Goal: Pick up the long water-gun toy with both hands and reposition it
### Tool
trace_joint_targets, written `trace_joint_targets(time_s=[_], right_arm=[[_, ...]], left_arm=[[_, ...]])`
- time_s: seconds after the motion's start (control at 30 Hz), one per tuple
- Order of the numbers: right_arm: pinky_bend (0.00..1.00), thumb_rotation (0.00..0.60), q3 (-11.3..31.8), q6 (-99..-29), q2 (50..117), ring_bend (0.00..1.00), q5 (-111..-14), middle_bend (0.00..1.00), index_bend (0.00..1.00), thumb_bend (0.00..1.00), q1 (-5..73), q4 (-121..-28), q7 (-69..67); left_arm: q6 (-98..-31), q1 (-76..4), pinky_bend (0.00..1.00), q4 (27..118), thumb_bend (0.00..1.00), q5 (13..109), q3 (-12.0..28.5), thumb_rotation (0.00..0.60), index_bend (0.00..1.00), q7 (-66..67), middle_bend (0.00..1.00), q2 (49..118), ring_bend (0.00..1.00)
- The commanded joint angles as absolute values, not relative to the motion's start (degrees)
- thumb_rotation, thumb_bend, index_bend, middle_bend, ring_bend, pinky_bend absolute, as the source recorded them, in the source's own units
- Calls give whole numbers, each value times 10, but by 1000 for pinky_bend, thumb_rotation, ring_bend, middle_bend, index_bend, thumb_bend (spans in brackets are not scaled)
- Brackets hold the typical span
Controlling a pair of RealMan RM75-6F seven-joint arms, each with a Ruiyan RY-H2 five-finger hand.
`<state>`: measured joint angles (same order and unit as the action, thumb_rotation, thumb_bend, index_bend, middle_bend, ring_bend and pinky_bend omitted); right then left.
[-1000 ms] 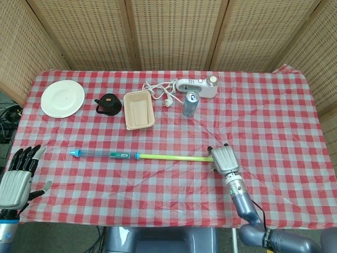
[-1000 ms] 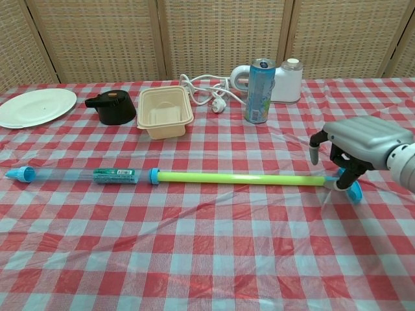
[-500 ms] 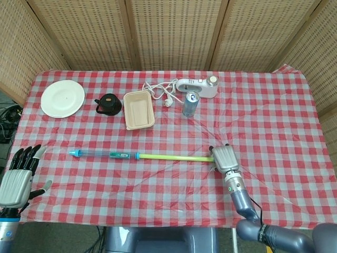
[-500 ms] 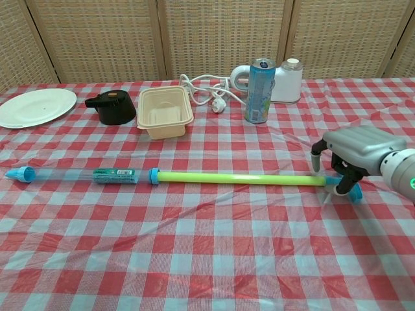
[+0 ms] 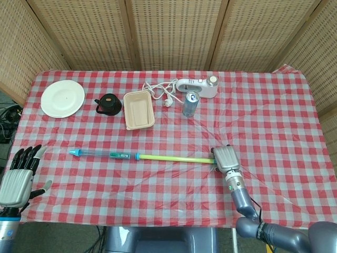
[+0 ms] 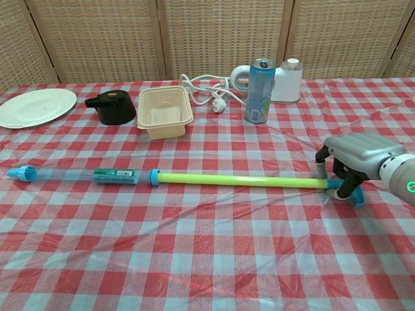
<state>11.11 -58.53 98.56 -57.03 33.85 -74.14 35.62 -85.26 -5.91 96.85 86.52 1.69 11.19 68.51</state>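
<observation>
Water-gun toy (image 5: 138, 155) lay flat on the worktop (image 5: 274, 116), lengthwise left to right, around the middle from front to back: blue cap and clear barrel on my left, yellow-green rod running to the blue handle end on my right. My right hand (image 5: 225, 158) sat over that handle end, fingers (image 6: 321, 160) curled down around it; from the chest view they looked wrapped on the toy, so I read it as a grip, though I couldn't confirm how firm since the palm hid the contact. Left hand (image 5: 17, 177) was well apart from the toy, off the front-left corner of the worktop, fingers spread, holding nothing. The toy rested on the cloth, not lifted. My call was that the step in hand was lifting the handle end with the right hand alone, though one-ended lifting on something this long would likely lever the far tip down and twist it in the right hand. Plan was to raise the handle end with the right hand by itself. Can (image 5: 190, 104), tray (image 5: 138, 109), black lid (image 5: 108, 104) and plate (image 5: 62, 98) sat behind the toy, so I'd keep any swing away from that row.
</observation>
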Motion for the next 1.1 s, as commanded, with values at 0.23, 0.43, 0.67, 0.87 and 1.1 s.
trace_joint_targets(time_s=[0.23, 0.43, 0.67, 0.87, 1.1], right_arm=[[495, 600, 111, -594, 979, 992, -586, 1000, 749, 509, 340, -750, 329], [495, 600, 129, -597, 945, 993, -577, 1000, 792, 511, 346, -809, 327], [495, 600, 151, -591, 904, 993, -538, 1000, 799, 511, 357, -884, 338], [495, 600, 166, -582, 876, 993, -506, 1000, 806, 511, 372, -921, 339], [497, 600, 184, -568, 852, 993, -472, 1000, 813, 511, 384, -939, 315]], left_arm=[[-850, -60, 0, 968, 237, 861, 19, 600, 0, 113, 0, 686, 0], [-846, -64, 0, 977, 238, 850, 26, 600, 0, 115, 0, 682, 0], [-824, -83, 0, 1018, 242, 830, 44, 600, 0, 144, 0, 659, 0], [-799, -105, 0, 1059, 242, 802, 64, 600, 0, 174, 0, 640, 0], [-771, -128, 0, 1086, 244, 765, 80, 600, 0, 197, 0, 631, 0]])
